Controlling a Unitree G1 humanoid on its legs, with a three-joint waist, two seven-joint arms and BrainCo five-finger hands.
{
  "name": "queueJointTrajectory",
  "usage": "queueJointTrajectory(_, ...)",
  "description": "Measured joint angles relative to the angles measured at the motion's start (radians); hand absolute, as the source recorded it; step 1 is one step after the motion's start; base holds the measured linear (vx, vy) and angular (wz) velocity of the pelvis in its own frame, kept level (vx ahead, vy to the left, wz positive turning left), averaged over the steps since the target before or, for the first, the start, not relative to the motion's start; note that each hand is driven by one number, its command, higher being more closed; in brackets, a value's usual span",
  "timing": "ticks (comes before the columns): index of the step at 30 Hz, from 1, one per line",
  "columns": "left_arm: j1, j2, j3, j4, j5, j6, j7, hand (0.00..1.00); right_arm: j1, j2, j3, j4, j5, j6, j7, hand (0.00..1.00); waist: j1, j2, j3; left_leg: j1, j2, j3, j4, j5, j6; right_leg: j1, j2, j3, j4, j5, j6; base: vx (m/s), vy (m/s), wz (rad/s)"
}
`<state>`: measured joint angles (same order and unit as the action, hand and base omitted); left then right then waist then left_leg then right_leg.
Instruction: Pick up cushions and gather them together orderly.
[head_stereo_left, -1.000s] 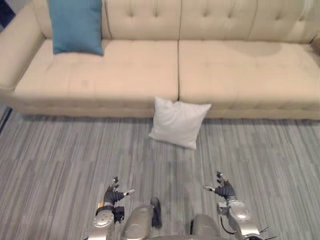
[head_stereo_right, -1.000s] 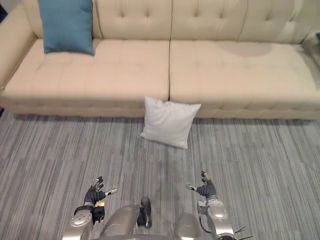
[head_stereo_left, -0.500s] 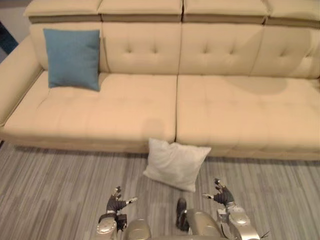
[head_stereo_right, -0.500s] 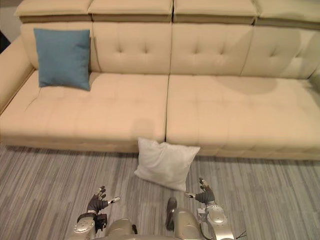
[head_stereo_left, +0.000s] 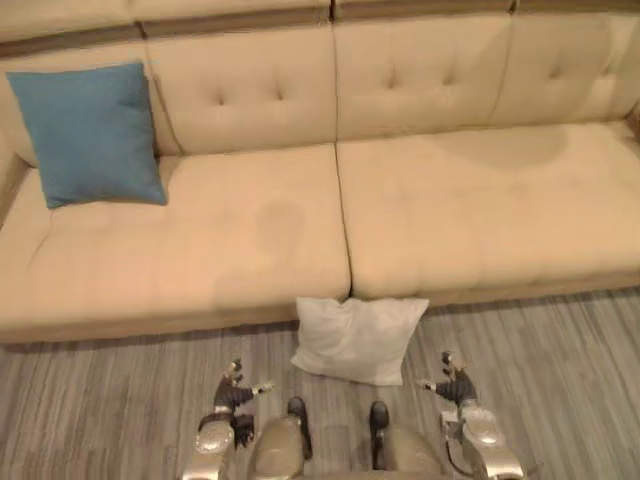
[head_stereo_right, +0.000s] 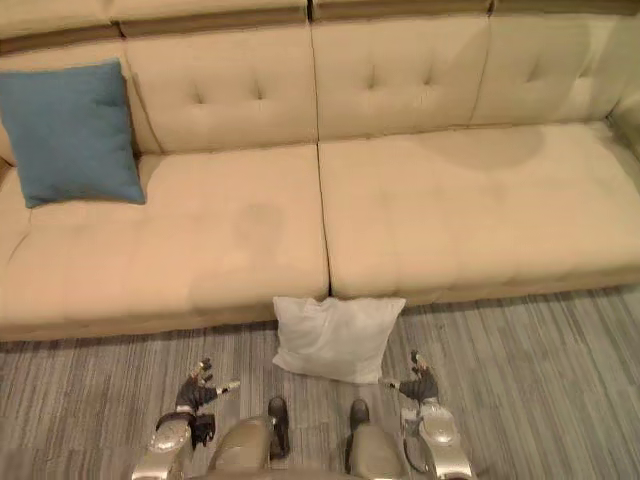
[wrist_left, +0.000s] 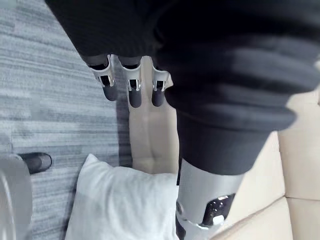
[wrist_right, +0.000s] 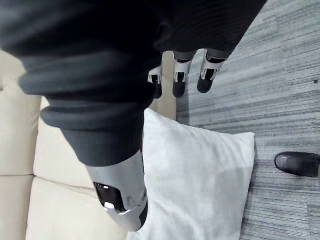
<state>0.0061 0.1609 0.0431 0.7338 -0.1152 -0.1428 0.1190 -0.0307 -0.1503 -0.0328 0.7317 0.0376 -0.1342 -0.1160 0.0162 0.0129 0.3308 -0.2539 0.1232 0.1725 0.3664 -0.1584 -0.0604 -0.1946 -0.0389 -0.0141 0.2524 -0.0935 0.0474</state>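
Far left: blue cushion (head_stereo_left: 88, 133) stands upright on the beige sofa (head_stereo_left: 480, 210), on the left seat, back vs. the tufted bkrest, nr the sofa's left end. Well apart from the other cushion.

Lower left: left hand (head_stereo_left: 235, 392) hangs low over the grey striped floor (head_stereo_left: 100, 400), in front of the sofa, just left of the white cushion, not touching it. Fingers (wrist_left: 131, 90) straight and spread, thumb out to the side; hand open, holds nothing.

Centre: white cushion (head_stereo_left: 357, 338) lies on the floor, top edge vs. the sofa's front, right below the seam btwn the 2 seat pads. Tilted, lower edge out toward the robot. It sits btwn the 2 hands.

Lower right: right hand (head_stereo_left: 455, 385) low over the floor, just right of the white cushion's lower right corner, close but apart. Fingers (wrist_right: 179, 82) straight, thumb pointing in toward the cushion; also open w/ nothing in it.
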Motion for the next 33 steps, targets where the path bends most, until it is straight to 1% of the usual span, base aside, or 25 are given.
queueJointTrajectory(1, -0.054, 0.015, 0.002, 0.001, -0.016, -0.002, 0.017, 0.0, -0.055, -0.003, -0.003, 0.001, 0.0, 0.0, -0.018, 0.0, 0.004, -0.003, 0.043, -0.051, 0.003, 0.001, 0.036, -0.006, 0.009, -0.059, -0.002, 0.007, 0.05, -0.008, 0.005, -0.14, 0.064, -0.08)
queueJointTrajectory(2, -0.076, 0.017, 0.008, 0.0, -0.033, -0.007, 0.025, 0.0, -0.079, -0.004, -0.006, 0.001, 0.001, 0.0, -0.025, 0.0, 0.005, -0.004, 0.055, -0.083, 0.006, 0.005, 0.058, -0.01, 0.014, -0.095, -0.002, 0.012, 0.079, -0.012, 0.006, -0.16, 0.061, -0.15)
queueJointTrajectory(4, -0.152, 0.02, 0.012, 0.001, -0.074, -0.023, 0.06, 0.0, -0.16, -0.011, -0.007, -0.002, 0.011, -0.007, -0.061, 0.0, 0.017, -0.003, 0.094, -0.201, 0.02, 0.02, 0.15, -0.043, 0.027, -0.224, -0.002, 0.023, 0.178, -0.042, 0.01, -0.17, 0.044, -0.23)
queueJointTrajectory(5, -0.166, 0.016, 0.018, 0.001, -0.083, -0.024, 0.064, 0.0, -0.173, -0.013, -0.007, -0.001, 0.014, -0.008, -0.065, 0.0, 0.018, -0.001, 0.101, -0.226, 0.026, 0.021, 0.171, -0.052, 0.03, -0.25, -0.001, 0.023, 0.197, -0.047, 0.012, -0.23, 0.068, -0.22)
queueJointTrajectory(6, -0.211, 0.007, 0.042, 0.002, -0.109, -0.031, 0.077, 0.0, -0.212, -0.012, -0.006, 0.0, 0.035, -0.009, -0.084, 0.0, 0.021, -0.003, 0.125, -0.294, 0.037, 0.021, 0.224, -0.074, 0.032, -0.32, -0.001, 0.026, 0.243, -0.061, 0.012, -0.16, 0.053, -0.13)
queueJointTrajectory(8, -0.261, -0.001, 0.059, 0.001, -0.125, -0.036, 0.091, 0.0, -0.252, -0.013, -0.007, 0.001, 0.048, -0.009, -0.106, 0.0, 0.02, -0.004, 0.141, -0.376, 0.045, 0.016, 0.274, -0.081, 0.039, -0.4, -0.001, 0.025, 0.291, -0.067, 0.011, -0.14, 0.037, -0.08)
queueJointTrajectory(9, -0.305, -0.012, 0.082, 0.001, -0.142, -0.041, 0.105, 0.0, -0.294, -0.013, -0.007, 0.001, 0.053, -0.009, -0.125, 0.0, 0.02, -0.003, 0.145, -0.46, 0.052, 0.011, 0.311, -0.084, 0.041, -0.483, 0.002, 0.024, 0.324, -0.067, 0.01, -0.15, 0.011, -0.05)
queueJointTrajectory(10, -0.353, -0.016, 0.089, 0.0, -0.154, -0.041, 0.118, 0.0, -0.347, -0.014, -0.008, 0.007, 0.059, -0.009, -0.141, 0.0, 0.017, -0.003, 0.166, -0.519, 0.054, 0.008, 0.338, -0.086, 0.044, -0.541, 0.001, 0.024, 0.352, -0.067, 0.011, -0.13, 0.005, -0.07)
queueJointTrajectory(11, -0.378, -0.018, 0.095, -0.003, -0.157, -0.041, 0.124, 0.0, -0.378, -0.014, -0.008, 0.015, 0.07, -0.009, -0.147, 0.0, 0.016, -0.004, 0.183, -0.544, 0.058, 0.007, 0.355, -0.087, 0.047, -0.566, 0.003, 0.024, 0.368, -0.068, 0.012, -0.1, -0.006, -0.06)
queueJointTrajectory(12, -0.43, -0.026, 0.113, -0.014, -0.161, -0.041, 0.131, 0.0, -0.441, -0.014, -0.008, 0.02, 0.081, -0.009, -0.164, 0.0, 0.016, -0.003, 0.2, -0.62, 0.065, 0.002, 0.401, -0.089, 0.051, -0.642, 0.004, 0.022, 0.42, -0.073, 0.011, -0.09, -0.008, -0.06)
queueJointTrajectory(13, -0.478, -0.033, 0.123, -0.028, -0.161, -0.042, 0.143, 0.0, -0.497, -0.016, -0.01, 0.02, 0.09, -0.009, -0.178, 0.0, 0.015, -0.001, 0.206, -0.691, 0.069, -0.004, 0.444, -0.093, 0.056, -0.712, 0.004, 0.02, 0.466, -0.083, 0.015, -0.09, -0.006, -0.02)
queueJointTrajectory(14, -0.506, -0.035, 0.123, -0.031, -0.161, -0.043, 0.147, 0.0, -0.527, -0.018, -0.01, 0.02, 0.092, -0.009, -0.185, 0.0, 0.015, -0.003, 0.215, -0.723, 0.07, -0.007, 0.465, -0.094, 0.059, -0.745, 0.003, 0.02, 0.492, -0.088, 0.014, -0.09, -0.002, 0.03)
queueJointTrajectory(15, -0.56, -0.043, 0.122, -0.045, -0.161, -0.043, 0.152, 0.0, -0.591, -0.019, -0.01, 0.02, 0.1, -0.009, -0.194, 0.0, 0.017, -0.002, 0.218, -0.799, 0.074, -0.012, 0.509, -0.096, 0.062, -0.821, 0.002, 0.019, 0.54, -0.097, 0.013, -0.07, -0.001, 0.05)
queueJointTrajectory(18, -0.651, -0.073, 0.105, -0.082, -0.16, -0.042, 0.173, 0.0, -0.71, -0.015, -0.008, 0.021, 0.118, -0.009, -0.214, 0.0, 0.023, -0.002, 0.22, -0.918, 0.082, -0.026, 0.588, -0.099, 0.066, -0.938, 0.0, 0.017, 0.634, -0.115, 0.012, -0.08, -0.011, 0.06)
queueJointTrajectory(21, -0.703, -0.096, 0.072, -0.114, -0.157, -0.042, 0.19, 0.0, -0.79, -0.01, -0.005, 0.021, 0.119, -0.009, -0.232, 0.0, 0.027, -0.002, 0.22, -0.984, 0.086, -0.032, 0.63, -0.1, 0.066, -1.011, -0.002, 0.017, 0.686, -0.12, 0.009, -0.11, -0.034, 0.04)
queueJointTrajectory(24, -0.737, -0.114, 0.05, -0.135, -0.156, -0.042, 0.197, 0.0, -0.84, -0.001, -0.006, 0.021, 0.119, -0.01, -0.255, 0.0, 0.023, -0.002, 0.22, -1.031, 0.094, -0.03, 0.636, -0.102, 0.059, -1.06, -0.002, 0.015, 0.692, -0.119, 0.009, -0.11, -0.018, -0.05)
queueJointTrajectory(25, -0.753, -0.12, 0.032, -0.137, -0.153, -0.042, 0.208, 0.0, -0.845, 0.003, -0.006, 0.018, 0.118, -0.01, -0.257, 0.0, 0.023, -0.002, 0.22, -1.044, 0.106, -0.021, 0.636, -0.1, 0.056, -1.074, -0.002, 0.012, 0.689, -0.114, 0.011, -0.05, -0.003, -0.04)
queueJointTrajectory(26, -0.755, -0.12, 0.026, -0.137, -0.151, -0.042, 0.212, 0.0, -0.846, 0.006, -0.007, 0.012, 0.117, -0.014, -0.263, 0.0, 0.023, -0.002, 0.22, -1.048, 0.108, -0.018, 0.634, -0.099, 0.053, -1.078, -0.004, 0.011, 0.688, -0.112, 0.013, -0.05, 0.002, 0.0)
queueJointTrajectory(27, -0.76, -0.13, 0.022, -0.137, -0.149, -0.041, 0.214, 0.0, -0.846, 0.009, -0.007, -0.013, 0.115, -0.02, -0.285, 0.0, 0.018, -0.002, 0.22, -1.052, 0.109, -0.013, 0.629, -0.096, 0.052, -1.085, -0.008, 0.01, 0.687, -0.108, 0.012, -0.04, 0.005, 0.02)
queueJointTrajectory(28, -0.761, -0.139, 0.015, -0.137, -0.149, -0.041, 0.218, 0.0, -0.846, 0.009, -0.008, -0.035, 0.11, -0.034, -0.301, 0.0, 0.015, -0.002, 0.22, -1.052, 0.114, -0.009, 0.629, -0.094, 0.054, -1.086, -0.008, 0.009, 0.686, -0.103, 0.017, 0.0, 0.0, 0.0)
queueJointTrajectory(29, -0.761, -0.139, 0.002, -0.137, -0.147, -0.041, 0.223, 0.0, -0.848, 0.0, -0.012, -0.064, 0.108, -0.048, -0.322, 0.0, 0.007, -0.003, 0.219, -1.052, 0.117, -0.007, 0.629, -0.09, 0.06, -1.085, -0.008, 0.007, 0.684, -0.097, 0.013, -0.01, 0.017, -0.04)
queueJointTrajectory(30, -0.764, -0.138, -0.003, -0.137, -0.146, -0.041, 0.23, 0.0, -0.849, -0.012, -0.027, -0.083, 0.107, -0.057, -0.33, 0.0, -0.002, -0.003, 0.219, -1.052, 0.118, -0.007, 0.63, -0.087, 0.056, -1.085, -0.008, 0.006, 0.682, -0.094, 0.008, 0.0, 0.023, -0.07)
queueJointTrajectory(33, -0.774, -0.151, -0.014, -0.137, -0.135, -0.041, 0.233, 0.0, -0.852, -0.056, -0.07, -0.11, 0.098, -0.063, -0.354, 0.0, -0.006, -0.003, 0.219, -1.048, 0.127, -0.005, 0.63, -0.082, 0.062, -1.082, -0.001, 0.005, 0.68, -0.091, 0.006, 0.01, 0.015, -0.07)
